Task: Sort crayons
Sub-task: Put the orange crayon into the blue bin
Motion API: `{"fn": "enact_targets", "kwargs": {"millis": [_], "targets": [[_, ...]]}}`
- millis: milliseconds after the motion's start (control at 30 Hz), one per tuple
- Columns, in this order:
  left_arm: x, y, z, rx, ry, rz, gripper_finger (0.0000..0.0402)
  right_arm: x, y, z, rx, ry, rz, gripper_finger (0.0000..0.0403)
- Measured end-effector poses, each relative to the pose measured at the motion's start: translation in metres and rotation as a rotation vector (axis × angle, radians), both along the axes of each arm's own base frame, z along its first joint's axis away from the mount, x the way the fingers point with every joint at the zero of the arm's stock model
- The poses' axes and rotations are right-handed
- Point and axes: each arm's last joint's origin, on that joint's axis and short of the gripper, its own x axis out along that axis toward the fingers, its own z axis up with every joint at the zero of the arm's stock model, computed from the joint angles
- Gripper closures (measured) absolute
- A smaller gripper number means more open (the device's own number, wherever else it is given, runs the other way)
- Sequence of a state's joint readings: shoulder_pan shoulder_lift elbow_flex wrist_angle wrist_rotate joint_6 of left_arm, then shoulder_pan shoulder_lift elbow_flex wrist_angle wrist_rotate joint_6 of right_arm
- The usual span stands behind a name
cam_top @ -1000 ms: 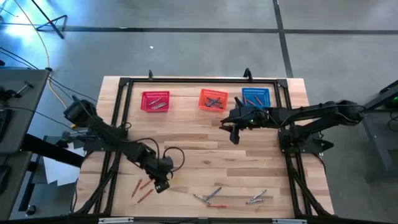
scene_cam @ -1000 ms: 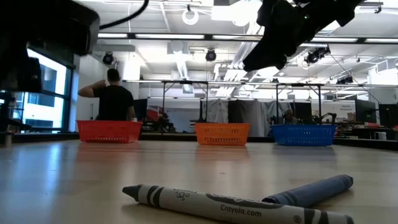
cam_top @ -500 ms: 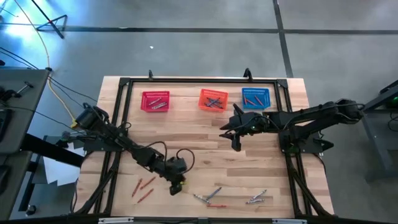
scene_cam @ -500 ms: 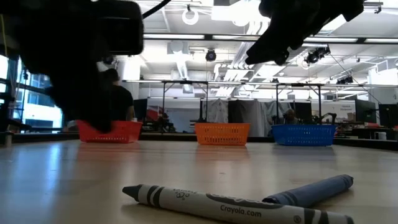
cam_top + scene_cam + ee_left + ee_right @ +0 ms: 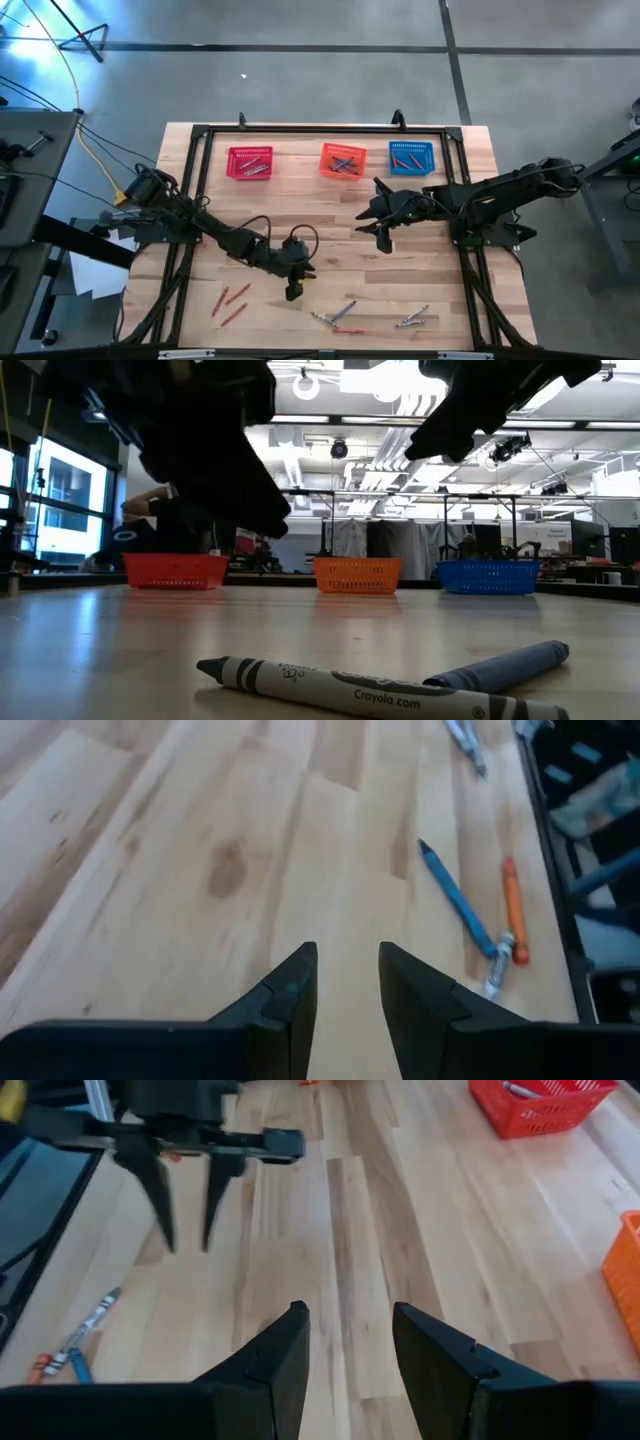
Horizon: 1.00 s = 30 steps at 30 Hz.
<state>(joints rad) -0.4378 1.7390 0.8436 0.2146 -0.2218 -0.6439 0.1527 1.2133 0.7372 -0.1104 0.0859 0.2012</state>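
Crayons lie loose on the wooden table near its near edge: red-orange ones (image 5: 230,300) at the left, a grey, blue and orange cluster (image 5: 335,317) in the middle, and another cluster (image 5: 412,320) to its right. My left gripper (image 5: 292,291) is open and empty, just left of the middle cluster; its wrist view shows a blue crayon (image 5: 455,900) and an orange one (image 5: 514,910) ahead of the fingers (image 5: 347,970). My right gripper (image 5: 383,240) is open and empty above mid-table, below the baskets. In the low view a grey crayon (image 5: 350,685) lies across a bluish one (image 5: 500,665).
Three mesh baskets stand in a row at the far edge: red (image 5: 250,163), orange (image 5: 342,160) and blue (image 5: 411,157), each holding crayons. A black frame (image 5: 200,130) runs round the table. A person (image 5: 165,520) shows in the room beyond.
My left gripper has gone toward the table's right edge along the near side, away from the red-orange crayons and toward the middle cluster. My right gripper has gone a little toward the near edge. No crayon has moved.
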Motion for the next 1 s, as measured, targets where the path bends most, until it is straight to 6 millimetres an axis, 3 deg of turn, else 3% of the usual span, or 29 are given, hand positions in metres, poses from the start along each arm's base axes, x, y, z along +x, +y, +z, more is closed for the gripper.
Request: {"fn": "enact_targets", "kwargs": {"millis": [267, 533, 667, 800, 1000], "targets": [[0.007, 0.007, 0.005, -0.137, -0.039, 0.106, 0.0303, -0.001, 0.003, 0.000, -0.012, 0.000, 0.019, 0.0263], [0.022, -0.022, 0.044, -0.162, -0.177, -0.114, 0.0303, -0.001, 0.003, 0.000, -0.017, 0.003, 0.020, 0.0263], [0.024, -0.039, 0.065, -0.160, -0.039, -0.134, 0.0303, -0.001, 0.002, 0.000, -0.022, 0.003, 0.006, 0.0263], [0.013, -0.053, 0.083, -0.168, 0.192, -0.071, 0.0303, -0.001, 0.002, -0.001, -0.012, 0.013, -0.004, 0.0263], [-0.014, -0.077, 0.083, -0.262, 0.393, 0.068, 0.0303, -0.002, 0.002, -0.002, -0.012, 0.026, -0.006, 0.0263]]}}
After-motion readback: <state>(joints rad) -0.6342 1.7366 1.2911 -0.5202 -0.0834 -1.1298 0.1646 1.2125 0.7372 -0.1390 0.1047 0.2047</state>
